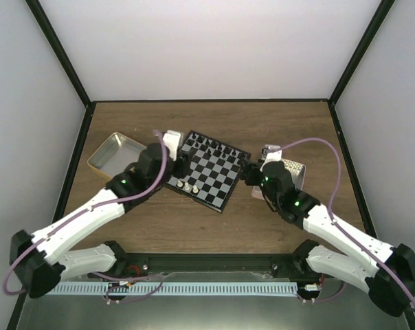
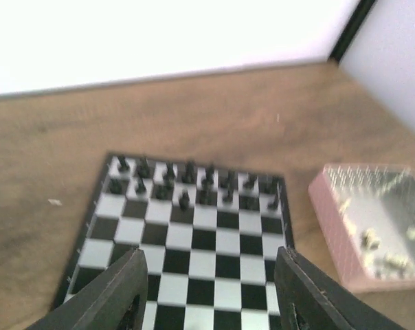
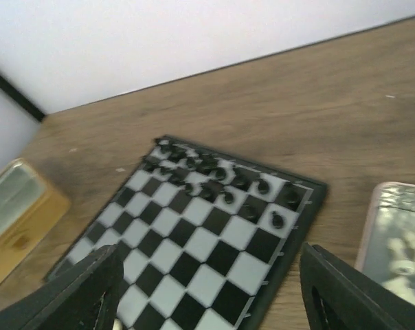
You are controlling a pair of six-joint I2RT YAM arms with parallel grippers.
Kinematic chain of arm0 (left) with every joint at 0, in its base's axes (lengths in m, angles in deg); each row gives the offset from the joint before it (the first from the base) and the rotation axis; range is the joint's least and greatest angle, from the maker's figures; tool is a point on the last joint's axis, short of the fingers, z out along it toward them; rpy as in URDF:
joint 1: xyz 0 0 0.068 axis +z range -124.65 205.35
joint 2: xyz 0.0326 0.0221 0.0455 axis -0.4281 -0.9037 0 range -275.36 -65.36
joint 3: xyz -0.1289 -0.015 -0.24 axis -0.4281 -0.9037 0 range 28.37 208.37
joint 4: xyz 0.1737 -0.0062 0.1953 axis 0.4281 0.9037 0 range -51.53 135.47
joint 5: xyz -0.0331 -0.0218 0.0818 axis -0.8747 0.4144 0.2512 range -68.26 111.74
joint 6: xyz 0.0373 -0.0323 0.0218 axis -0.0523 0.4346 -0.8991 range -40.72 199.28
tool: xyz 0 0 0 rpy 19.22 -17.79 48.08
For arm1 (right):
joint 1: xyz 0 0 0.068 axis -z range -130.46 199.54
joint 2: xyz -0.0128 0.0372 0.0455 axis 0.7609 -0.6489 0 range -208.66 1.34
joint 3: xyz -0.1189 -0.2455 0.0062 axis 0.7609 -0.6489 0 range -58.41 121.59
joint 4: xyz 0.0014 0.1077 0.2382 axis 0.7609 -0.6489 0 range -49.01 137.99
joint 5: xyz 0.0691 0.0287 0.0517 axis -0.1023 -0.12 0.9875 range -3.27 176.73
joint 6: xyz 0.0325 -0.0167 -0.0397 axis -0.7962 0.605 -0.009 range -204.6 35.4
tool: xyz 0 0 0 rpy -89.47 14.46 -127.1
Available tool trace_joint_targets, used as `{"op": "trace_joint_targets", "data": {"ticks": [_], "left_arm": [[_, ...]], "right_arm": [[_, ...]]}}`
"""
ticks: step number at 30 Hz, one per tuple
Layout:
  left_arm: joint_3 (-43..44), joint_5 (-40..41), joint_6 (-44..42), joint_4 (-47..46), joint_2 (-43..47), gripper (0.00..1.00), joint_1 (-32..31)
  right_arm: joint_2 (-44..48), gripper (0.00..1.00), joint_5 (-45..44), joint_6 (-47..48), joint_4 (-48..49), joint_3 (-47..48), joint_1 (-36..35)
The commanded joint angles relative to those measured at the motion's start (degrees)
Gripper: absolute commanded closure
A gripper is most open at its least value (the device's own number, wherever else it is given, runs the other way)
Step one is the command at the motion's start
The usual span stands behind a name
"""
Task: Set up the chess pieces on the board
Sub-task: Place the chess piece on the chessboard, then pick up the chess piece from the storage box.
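The board (image 1: pixel 211 173) lies mid-table, turned slightly. Black chess pieces (image 1: pixel 214 146) fill its two far rows, and a few cream-white pieces (image 1: pixel 187 186) stand at its near left corner. My left gripper (image 1: pixel 181 167) hovers over the board's left edge. In the left wrist view it (image 2: pixel 211 295) is open above bare squares of the board (image 2: pixel 194 244), with the black pieces (image 2: pixel 187 182) beyond. My right gripper (image 1: pixel 249 175) is at the board's right edge. The right wrist view shows it (image 3: pixel 207 302) open over the board (image 3: pixel 194 254), nothing between its fingers.
A yellow-sided metal tin (image 1: pixel 115 152) sits left of the board. A pink tray (image 2: pixel 372 227) holding loose cream-white pieces (image 2: pixel 389 251) sits to the right, mostly under the right arm in the top view. Black frame posts border the table.
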Motion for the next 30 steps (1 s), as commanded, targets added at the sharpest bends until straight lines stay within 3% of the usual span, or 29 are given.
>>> {"op": "trace_joint_targets", "data": {"ticks": [1,6,14,17,20,30], "left_arm": [[6.22,8.83,-4.49,8.96,6.09,0.44,-0.12],[6.68,13.70,-9.39,7.20,12.53,0.33,-0.07],[-1.35,14.89,-9.63,2.61,18.69,0.29,-0.10],[-1.58,13.32,-9.72,2.63,19.16,0.29,-0.10],[-1.64,12.53,-10.10,2.67,19.28,0.29,-0.01],[-1.58,11.62,-10.65,2.90,18.71,0.29,0.01]], "right_arm": [[-4.26,0.29,-1.14,-3.99,-9.83,5.49,6.67],[-9.18,0.35,2.51,-4.74,-12.37,7.41,13.92],[-19.72,0.49,9.83,-3.20,-12.36,9.02,23.61],[-25.18,0.49,12.44,3.57,-11.49,10.44,27.20],[-30.89,0.59,20.75,9.07,-14.32,13.91,31.95],[-38.09,0.51,26.91,12.74,-16.16,15.98,32.09]]}}
